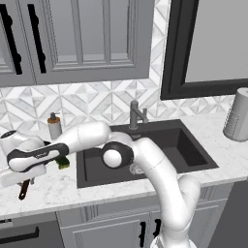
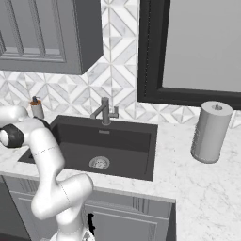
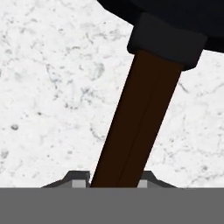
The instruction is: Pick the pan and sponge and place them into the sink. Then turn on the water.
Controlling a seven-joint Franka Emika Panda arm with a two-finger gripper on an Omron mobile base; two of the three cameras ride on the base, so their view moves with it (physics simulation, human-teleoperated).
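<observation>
Claw [image 3: 114, 183]: hanging low over the bench [image 3: 48, 87] left of the sink [image 1: 193, 155], its two tips sitting just either side of the pan handle [image 3: 142, 118]. Whether the tips are pressing the handle or standing a little off it, I cannot tell.

Pan [image 3: 175, 13]: lying flat on the bench, black rim at the top of the hand view, handle running down from its collar to the claw. In the left base view the handle's end is poking out under the hand.

Step in hand, by my judgement: taking the pan by its handle. To do it well, the tips should be closing square across the handle, and nearer the collar than the far end, so the heavy disc is not sagging or twisting when lifted. The lift should clear the sink's edge before any swing right.

Sponge [image 1: 63, 162]: sitting on the bench by the sink's left edge, partly behind the arm.

Count:
- pan, 1
- sponge, 1
- sink, 1, with drain [image 2: 99, 163], nothing lying in it
- faucet [image 2: 105, 112], 1, no water running
- soap bottle [image 1: 54, 126], 1
- paper roll [image 2: 211, 132], 1
</observation>
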